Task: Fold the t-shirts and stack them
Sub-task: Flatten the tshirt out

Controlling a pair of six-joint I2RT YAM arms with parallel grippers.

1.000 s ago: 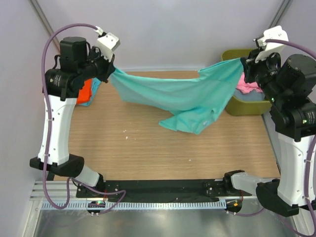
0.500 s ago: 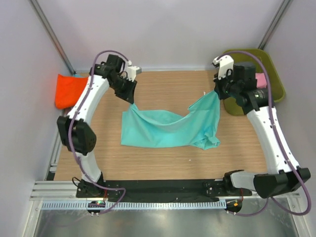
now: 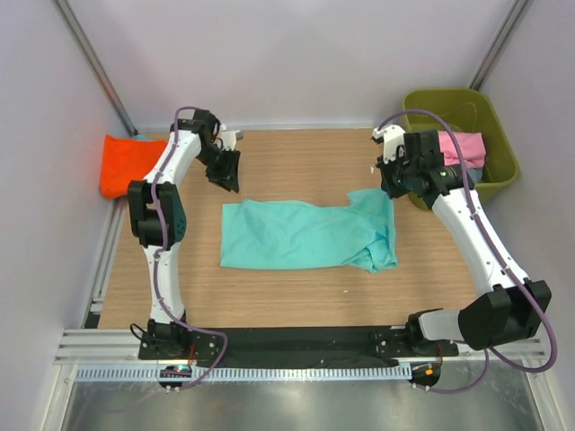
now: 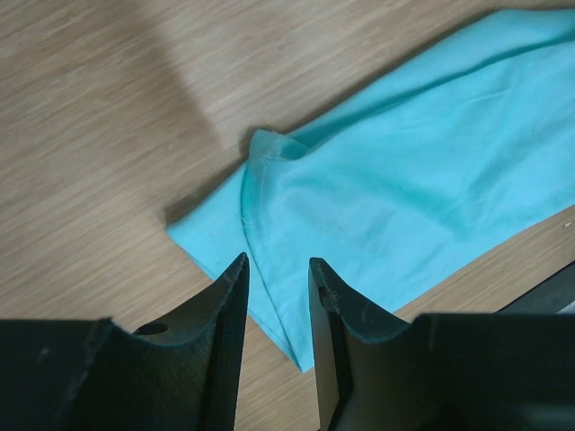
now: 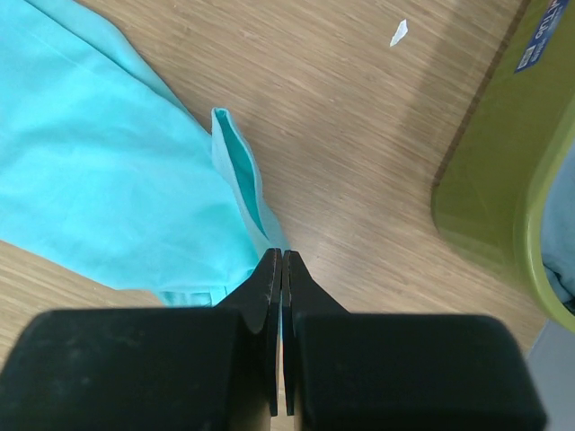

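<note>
The teal t-shirt (image 3: 305,235) lies mostly flat in the middle of the table, bunched at its right end. My left gripper (image 3: 225,171) is open and empty, just above the shirt's far left corner (image 4: 269,148); it also shows in the left wrist view (image 4: 276,262). My right gripper (image 3: 389,184) is shut, with the shirt's far right edge (image 5: 235,162) running up into its tips (image 5: 281,254). An orange t-shirt (image 3: 126,164) lies at the table's far left. A pink t-shirt (image 3: 461,145) lies over a pale blue one (image 3: 469,173) in the bin.
The olive-green bin (image 3: 503,157) stands at the far right, close beside my right gripper; its wall shows in the right wrist view (image 5: 503,180). A small white scrap (image 5: 399,33) lies on the wood beyond the shirt.
Both arms lowered the stretched teal shirt onto the table. My left gripper opened and let its corner go. The shirt now lies spread out instead of hanging.
</note>
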